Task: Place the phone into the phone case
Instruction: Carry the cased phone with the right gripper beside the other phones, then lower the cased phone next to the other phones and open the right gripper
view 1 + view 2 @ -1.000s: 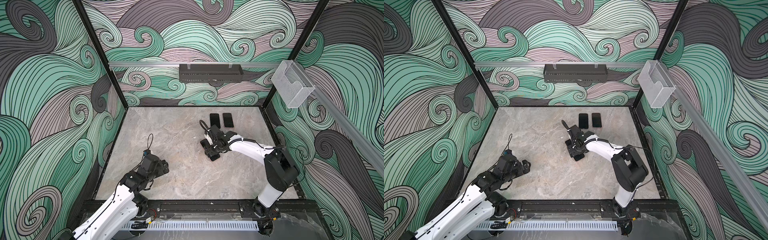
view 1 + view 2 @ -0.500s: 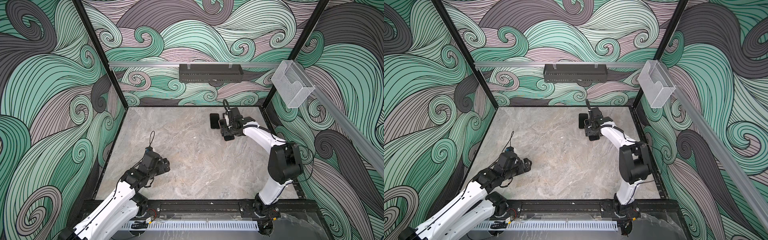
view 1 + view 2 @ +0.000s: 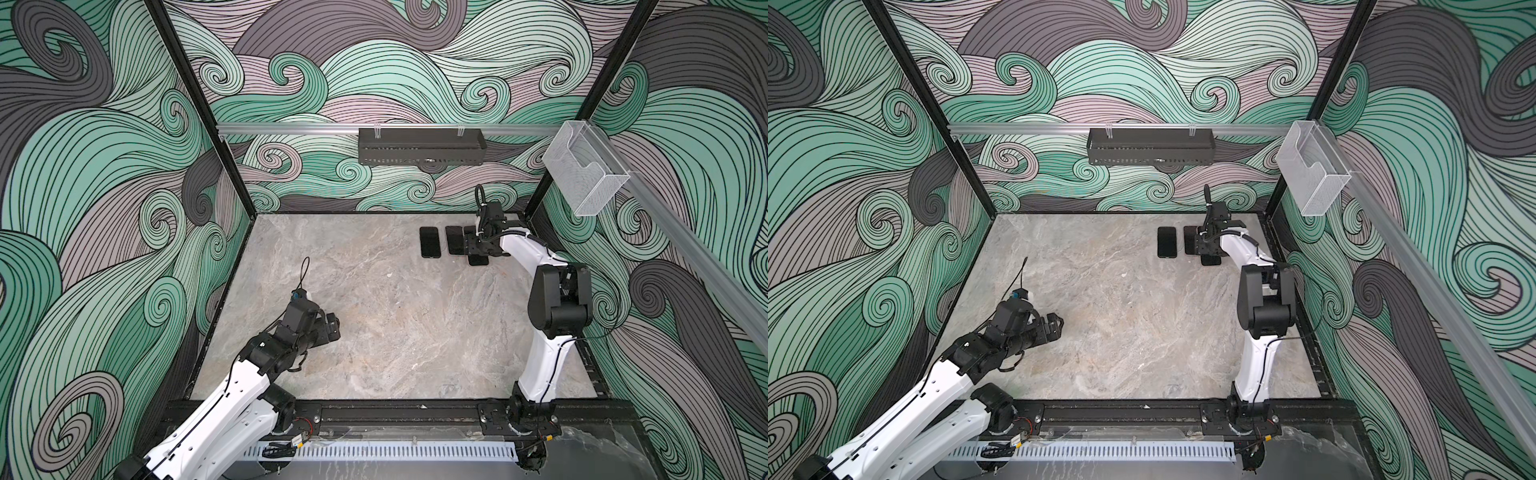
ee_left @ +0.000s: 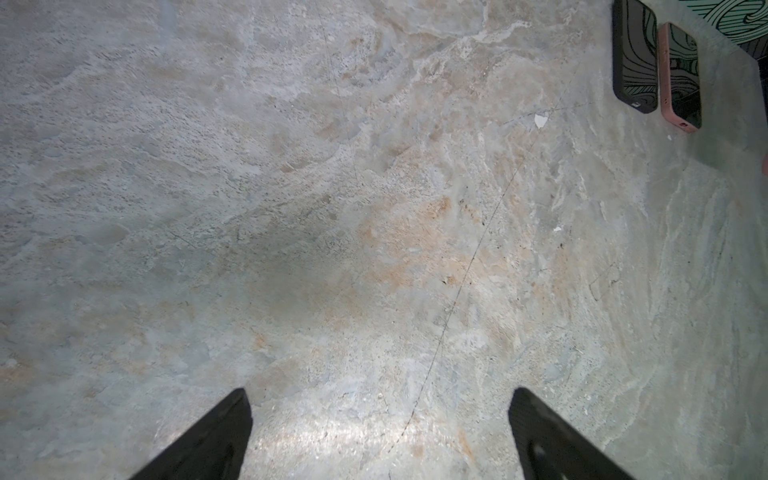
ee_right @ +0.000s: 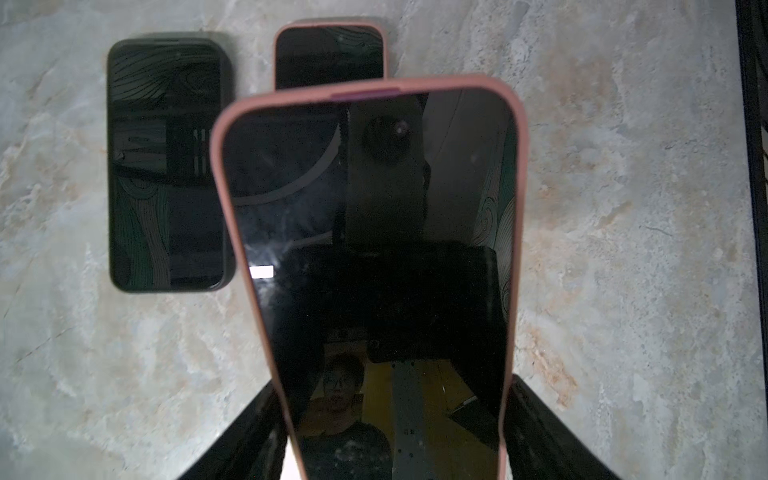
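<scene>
The right gripper (image 5: pixel 390 432) has its jaws pinched on the long edges of the phone (image 5: pixel 374 249). The phone seems already seated in its pink case (image 5: pixel 518 174) and is held screen-up above the bench (image 3: pixel 395 332) near its far right corner, just beside a second pink phone (image 5: pixel 328 54) and a black phone (image 5: pixel 166 166) lying flat. To set it down well, lower it level and clear of that pink neighbour, releasing only once it rests flat. The left gripper (image 4: pixel 380 399) hangs over the front left, jaws spread and empty.
</scene>
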`<state>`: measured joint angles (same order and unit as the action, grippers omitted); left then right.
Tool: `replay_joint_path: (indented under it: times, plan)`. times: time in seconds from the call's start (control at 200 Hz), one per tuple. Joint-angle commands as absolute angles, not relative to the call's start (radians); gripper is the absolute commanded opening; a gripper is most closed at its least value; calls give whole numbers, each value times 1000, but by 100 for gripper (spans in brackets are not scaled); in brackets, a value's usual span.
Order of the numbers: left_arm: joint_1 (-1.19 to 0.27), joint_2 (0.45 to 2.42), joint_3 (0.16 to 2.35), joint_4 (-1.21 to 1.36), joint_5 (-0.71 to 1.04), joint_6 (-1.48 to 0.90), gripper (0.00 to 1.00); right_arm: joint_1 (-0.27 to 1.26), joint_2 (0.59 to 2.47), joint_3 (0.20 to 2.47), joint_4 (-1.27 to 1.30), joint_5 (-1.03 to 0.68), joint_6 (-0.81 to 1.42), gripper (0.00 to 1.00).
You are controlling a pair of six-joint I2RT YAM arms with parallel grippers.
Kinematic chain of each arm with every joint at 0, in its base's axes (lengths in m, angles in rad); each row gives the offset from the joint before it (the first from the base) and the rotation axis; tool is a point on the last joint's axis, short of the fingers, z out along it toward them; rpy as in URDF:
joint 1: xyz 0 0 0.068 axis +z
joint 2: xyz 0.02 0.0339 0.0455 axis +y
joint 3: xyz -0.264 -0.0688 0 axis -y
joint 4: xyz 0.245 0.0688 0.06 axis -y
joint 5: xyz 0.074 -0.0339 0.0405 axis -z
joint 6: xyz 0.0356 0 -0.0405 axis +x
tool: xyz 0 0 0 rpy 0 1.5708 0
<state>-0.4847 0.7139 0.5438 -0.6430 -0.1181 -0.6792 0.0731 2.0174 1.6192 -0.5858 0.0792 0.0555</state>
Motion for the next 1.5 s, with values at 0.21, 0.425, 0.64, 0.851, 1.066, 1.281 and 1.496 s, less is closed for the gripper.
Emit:
replay_joint_path:
  times: [0.21, 0.425, 0.64, 0.851, 1.066, 1.281, 1.496]
  plan:
    - [-476, 678, 584, -686, -110, -634, 99, 19, 2176, 1823, -547, 89, 22, 10]
    - [-476, 657, 593, -704, -118, -629, 99, 5, 2269, 1922, -558, 97, 15, 11]
    - [-476, 675, 607, -706, -120, -621, 98, 5, 2337, 1985, -582, 99, 16, 12]
    - [-476, 678, 616, -711, -117, -620, 98, 4, 2375, 2027, -604, 124, 0, 14]
    - [-475, 672, 618, -718, -121, -621, 98, 2, 2410, 2063, -624, 167, -15, 16]
    - [-476, 670, 624, -723, -120, -621, 99, 0, 2436, 2090, -638, 161, -16, 22]
    - [-476, 667, 631, -733, -121, -623, 99, -3, 2456, 2105, -652, 163, -11, 27]
